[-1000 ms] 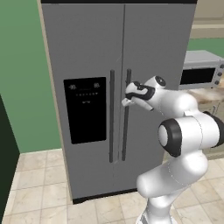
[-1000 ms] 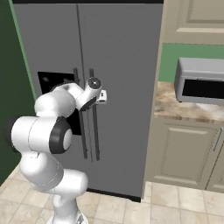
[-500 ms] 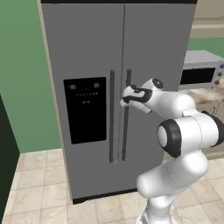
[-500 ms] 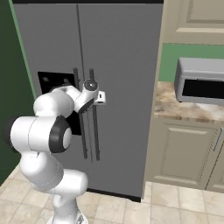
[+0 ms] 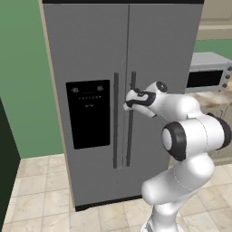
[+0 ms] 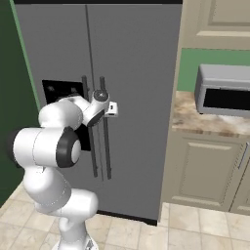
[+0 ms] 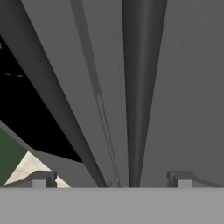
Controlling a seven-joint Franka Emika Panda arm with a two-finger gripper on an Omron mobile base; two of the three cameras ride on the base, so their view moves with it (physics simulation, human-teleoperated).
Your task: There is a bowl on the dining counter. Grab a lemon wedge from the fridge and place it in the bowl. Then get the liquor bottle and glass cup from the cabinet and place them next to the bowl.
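Observation:
The tall grey fridge [image 5: 90, 54] [image 6: 132, 58] stands in front of me with both doors shut and the black dispenser panel [image 5: 88, 113] on its left door. My gripper [image 5: 131, 98] [image 6: 113, 108] [image 7: 111, 180] is open, right at the right door's long vertical handle [image 5: 129, 136] [image 6: 105, 146]. In the hand view this handle [image 7: 142, 87] runs up between the two spread fingertips [image 7: 41, 179], not clamped. The left door's handle [image 7: 48, 87] slants past to the left. The bowl, lemon wedge, liquor bottle and glass cup are out of view.
A silver microwave [image 5: 208, 74] [image 6: 224, 90] sits on the marbled worktop [image 6: 195, 117] over cream cabinet doors [image 6: 205, 166], right of the fridge. An upper cabinet [image 6: 215, 22] hangs above. A green wall [image 5: 22, 68] lies to the left, over beige floor tiles [image 5: 41, 208].
The hand has edged forward and a little left, closing in on the right door's handle. The fridge doors have not moved.

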